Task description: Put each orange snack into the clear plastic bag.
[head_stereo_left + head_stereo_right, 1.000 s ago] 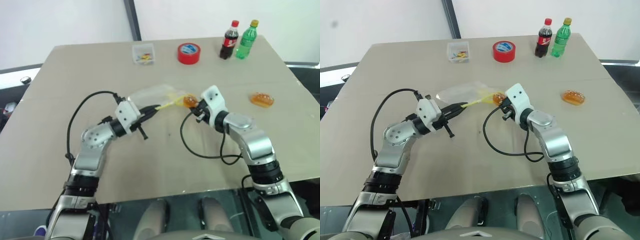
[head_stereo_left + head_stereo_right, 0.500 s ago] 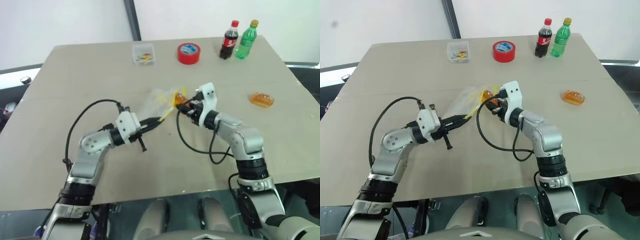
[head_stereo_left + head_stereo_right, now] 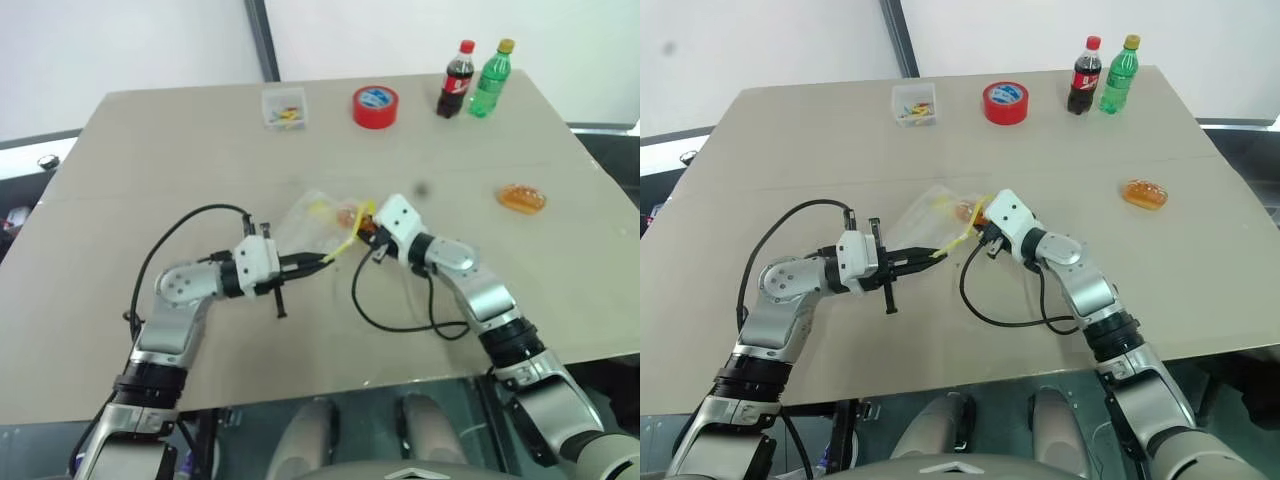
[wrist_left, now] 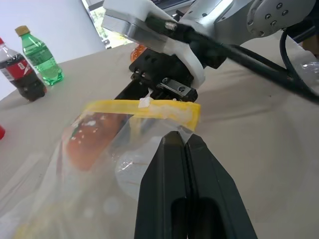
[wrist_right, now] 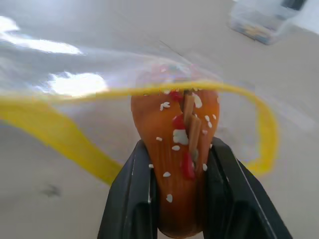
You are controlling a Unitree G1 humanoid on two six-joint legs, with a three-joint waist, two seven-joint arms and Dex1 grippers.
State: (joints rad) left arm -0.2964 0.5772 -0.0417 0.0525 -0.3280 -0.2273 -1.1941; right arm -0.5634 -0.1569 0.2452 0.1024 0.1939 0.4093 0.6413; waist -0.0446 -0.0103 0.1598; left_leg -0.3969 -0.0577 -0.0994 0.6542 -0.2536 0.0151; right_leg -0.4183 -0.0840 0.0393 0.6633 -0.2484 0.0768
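first snack half in, second untouched

left gripper (image 3: 322,261) is clamped tight on the yellow seal edge of the crinkly clear plastic zip bag (image 3: 318,214), holding its mouth up off the tan table (image 3: 150,160). right gripper (image 5: 174,164) is pinched narrow on a glossy-wrapped oval orange snack (image 5: 175,149), its nose already past the yellow strip, not released. the other oval orange snack (image 3: 523,198) lies well apart on the table's right side. by my read: roughly halfway through piece one, piece two still to fetch.
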